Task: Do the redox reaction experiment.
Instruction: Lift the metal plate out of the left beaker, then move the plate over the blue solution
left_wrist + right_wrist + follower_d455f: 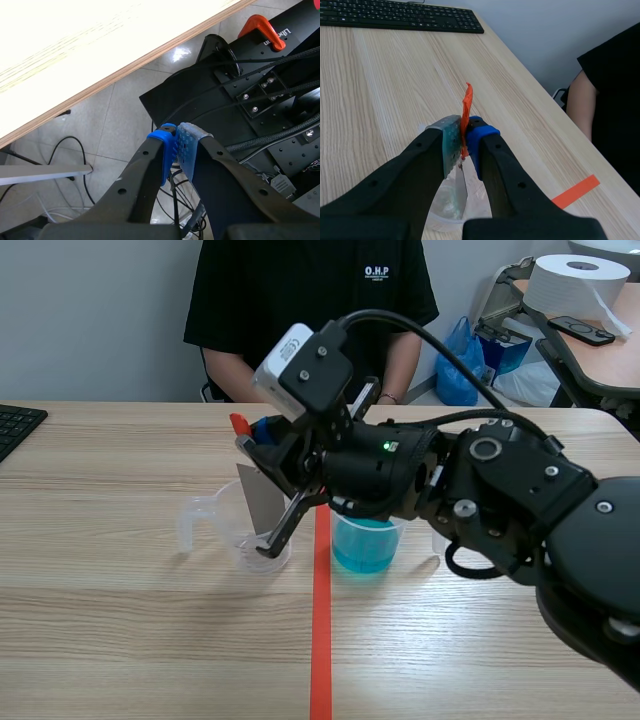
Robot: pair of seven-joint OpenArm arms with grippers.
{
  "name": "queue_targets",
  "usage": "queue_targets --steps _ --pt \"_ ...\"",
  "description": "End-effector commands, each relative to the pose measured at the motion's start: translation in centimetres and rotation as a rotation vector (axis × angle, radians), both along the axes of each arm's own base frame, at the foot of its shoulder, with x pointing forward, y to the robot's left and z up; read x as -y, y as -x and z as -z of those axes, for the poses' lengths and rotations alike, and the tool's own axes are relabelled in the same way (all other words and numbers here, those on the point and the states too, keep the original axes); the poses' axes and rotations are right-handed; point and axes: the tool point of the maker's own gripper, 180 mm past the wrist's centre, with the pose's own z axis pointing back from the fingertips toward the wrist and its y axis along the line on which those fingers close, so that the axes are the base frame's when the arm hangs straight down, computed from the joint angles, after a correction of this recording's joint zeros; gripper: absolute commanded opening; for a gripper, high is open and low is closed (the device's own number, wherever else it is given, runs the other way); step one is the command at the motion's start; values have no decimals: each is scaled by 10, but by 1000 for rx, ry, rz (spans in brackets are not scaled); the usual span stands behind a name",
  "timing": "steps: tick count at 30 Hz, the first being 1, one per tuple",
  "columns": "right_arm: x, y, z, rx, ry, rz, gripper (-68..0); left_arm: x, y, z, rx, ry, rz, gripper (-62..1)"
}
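The right arm reaches in past the middle of a pale wooden tabletop (120,630). Its claw (256,433) is clenched on the orange-red tab (467,106) at the top of a thin grey metal sheet (262,498). The sheet hangs down from the claw, and its lower end dips inside a clear plastic jug with a side handle (200,522). Just beside the jug, on the other side of an orange-red tape line (320,640), stands a clear plastic cup of bright blue liquid (365,546), partly hidden behind the arm.

The left arm's claw (176,146) sits below the tabletop's edge, over a tiled floor with cables and black equipment. It is clenched on nothing, with its blue and grey dotted pads pressed together.

A person in a black T-shirt (300,310) sits across the tabletop. A black keyboard (15,426) lies at its far left edge, well apart from the jug. A large white paper roll (575,285) rests on a separate table behind and to the right.
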Motion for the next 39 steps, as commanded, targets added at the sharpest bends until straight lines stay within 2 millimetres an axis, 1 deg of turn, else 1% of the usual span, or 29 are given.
queue_targets --steps 1,7,12,17,22,25,31,39 --pt "2 -8 -20 38 -33 -2 -660 3 -1 -3 12 13 0 -571" --pt "6 -8 -37 36 -38 -32 -660 3 -1 -4 12 13 -1 -571" --pt "10 -8 -61 42 -64 -29 -660 2 -1 -4 14 14 -4 -571" --pt "11 -3 -82 45 -62 -44 -660 2 -1 -4 13 14 -4 -571" --pt "18 -2 -102 50 -47 -17 -660 2 -1 -4 12 14 -3 -571" --pt "23 2 -114 44 -52 -16 -660 2 -1 -4 13 14 -3 -571" --pt "43 3 -130 32 -57 1 -660 2 -1 -4 14 14 -3 -571" --pt "83 -7 -138 18 -45 56 -660 3 -2 -5 21 19 -2 -571"
